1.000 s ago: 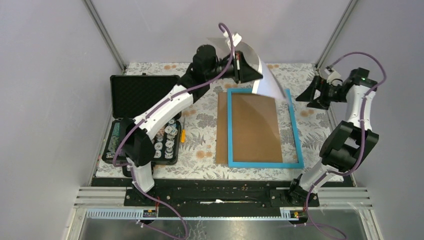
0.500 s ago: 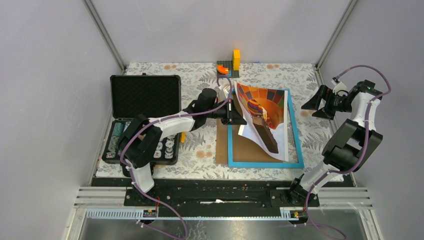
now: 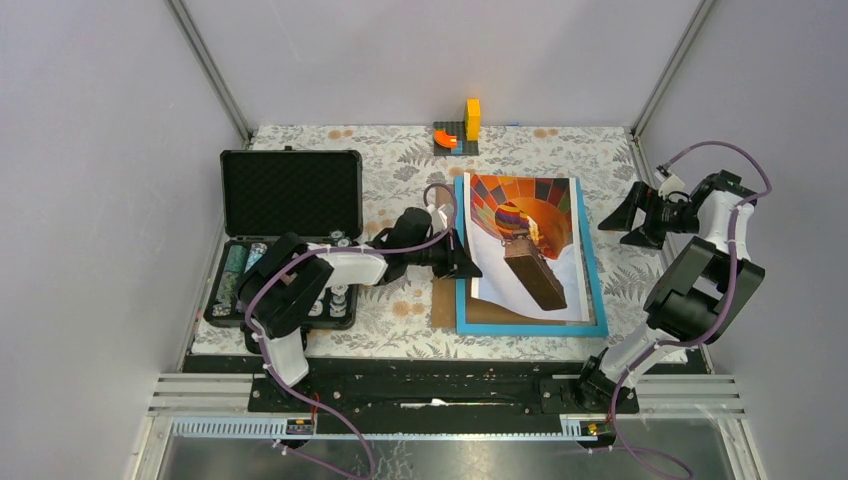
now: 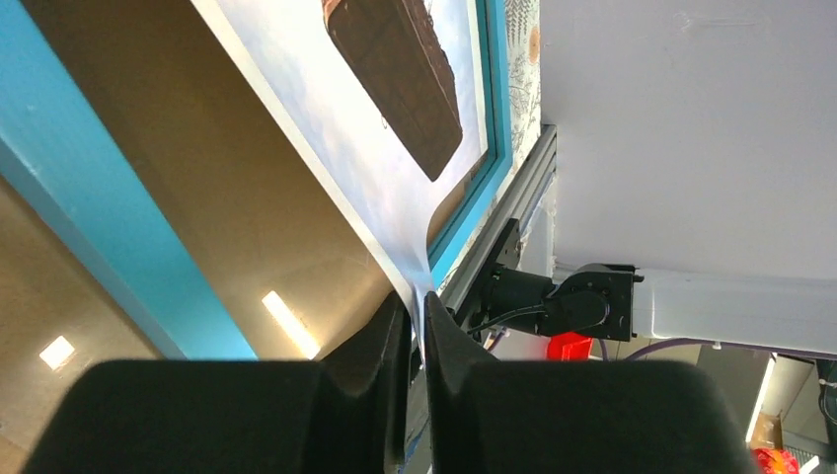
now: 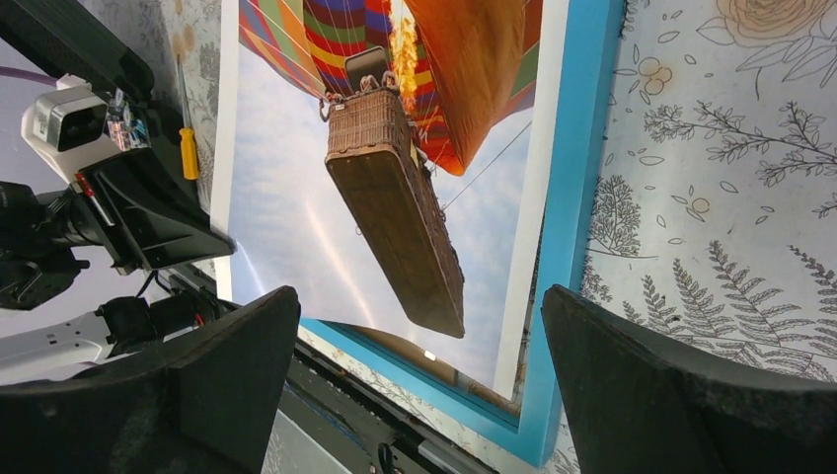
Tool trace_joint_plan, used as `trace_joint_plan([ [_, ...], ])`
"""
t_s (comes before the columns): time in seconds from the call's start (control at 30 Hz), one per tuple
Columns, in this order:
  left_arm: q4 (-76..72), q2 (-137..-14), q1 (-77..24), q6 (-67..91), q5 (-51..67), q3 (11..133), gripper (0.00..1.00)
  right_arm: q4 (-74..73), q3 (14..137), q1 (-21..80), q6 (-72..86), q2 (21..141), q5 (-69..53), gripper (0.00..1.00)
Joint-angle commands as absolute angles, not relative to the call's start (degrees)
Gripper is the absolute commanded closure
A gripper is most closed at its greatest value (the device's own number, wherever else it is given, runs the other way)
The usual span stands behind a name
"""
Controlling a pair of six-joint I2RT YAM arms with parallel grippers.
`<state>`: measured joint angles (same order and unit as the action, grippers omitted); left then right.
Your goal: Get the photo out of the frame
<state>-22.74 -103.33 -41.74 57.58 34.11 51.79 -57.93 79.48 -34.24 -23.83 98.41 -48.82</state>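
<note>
The photo (image 3: 525, 250) lies on the frame (image 3: 596, 290), edge pinched in the near-shut left end effector (image 3: 468, 268).

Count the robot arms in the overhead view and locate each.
2. The left arm lies low beside the black case, the left end effector pinching the photo's left edge. The right arm stands at the right, the right end effector open, clear of the frame. None seems hidden.

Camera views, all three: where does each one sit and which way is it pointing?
Top external: above and behind the bases, looking down on the table; both arms show.
Left wrist: low over the frame, looking along it; left hand pinches the edge of the photo.
Right wrist: beside the frame, looking left across it; open right hand shows.
Shared: all three show the photo and the frame.
</note>
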Motion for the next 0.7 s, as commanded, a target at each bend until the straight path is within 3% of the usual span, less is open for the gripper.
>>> trace_joint_plan([
  [0.0,-27.1,-101.4,-42.7,57.8,32.1,52.1,0.82,-57.1,78.1,-34.0,-24.6,96.1,-47.3,0.0],
  [0.07,-25.2,-101.0,-42.9,56.5,32.5,52.7,0.69,-56.6,77.5,-34.0,-24.4,96.2,-46.4,0.0],
  [0.13,-21.7,-100.2,-42.7,53.7,33.2,54.0,0.65,-56.1,76.8,-33.9,-24.3,96.3,-45.5,0.0],
  [0.23,-9.4,-99.4,-42.7,45.0,33.6,59.6,0.51,-55.4,75.8,-33.6,-24.7,96.9,-43.8,0.0],
  [0.27,-5.3,-99.1,-42.5,41.8,34.2,61.5,0.44,-55.3,75.5,-33.5,-24.8,97.1,-43.3,0.0],
  [0.37,9.5,-98.0,-41.8,32.1,32.8,67.9,0.11,-54.5,74.7,-32.6,-24.9,97.9,-41.4,0.0],
  [0.4,13.5,-97.4,-41.3,29.6,31.9,69.5,0.05,-54.2,74.4,-32.1,-24.9,98.0,-40.7,0.0],
  [0.47,18.1,-95.3,-39.8,26.2,30.7,70.3,0.01,-53.1,73.6,-30.9,-24.4,98.3,-38.7,0.0],
  [0.67,16.9,-91.0,-32.3,24.4,26.3,62.6,0.01,-48.7,70.7,-27.3,-22.9,99.5,-33.8,0.0],
])
